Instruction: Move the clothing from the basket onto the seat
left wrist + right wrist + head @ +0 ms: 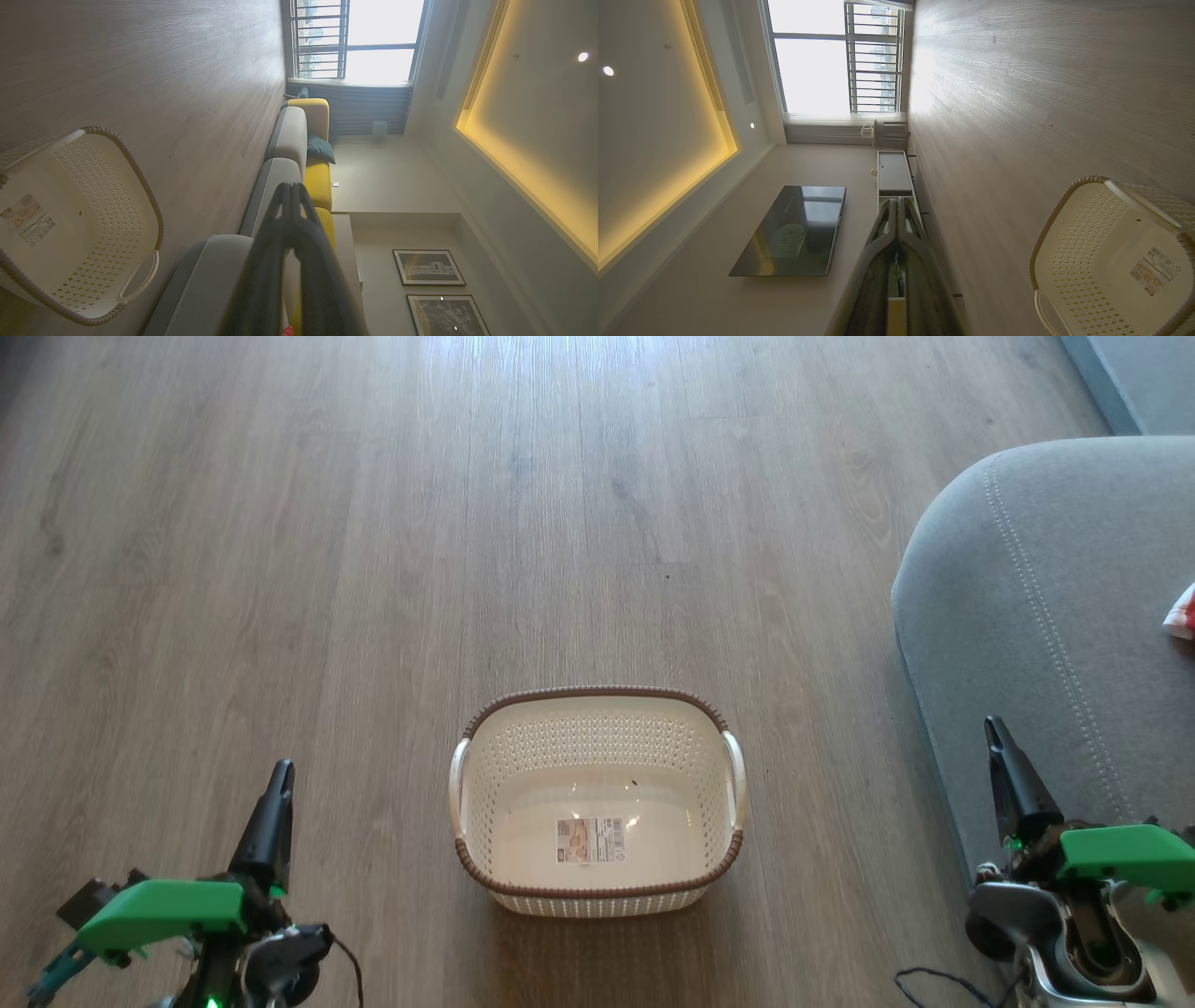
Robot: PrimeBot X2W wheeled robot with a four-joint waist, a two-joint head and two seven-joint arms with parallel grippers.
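The cream basket [597, 803] stands on the wood floor in front of me, with just a label sticker on its bottom. It also appears in the left wrist view as the basket [79, 224] and in the right wrist view as the basket [1115, 256]. The grey seat [1036, 616] fills the right side, and a bit of red and white clothing [1182, 611] lies on it at the frame's right edge. My left gripper [277, 779] is shut and empty at the lower left, left of the basket. My right gripper [994, 728] is shut and empty beside the seat's front edge.
Open wood floor [467, 523] stretches ahead and to the left. In the left wrist view a grey and yellow sofa [299, 140] runs toward a window. The right wrist view has a wall television [794, 231] and a low cabinet [893, 172].
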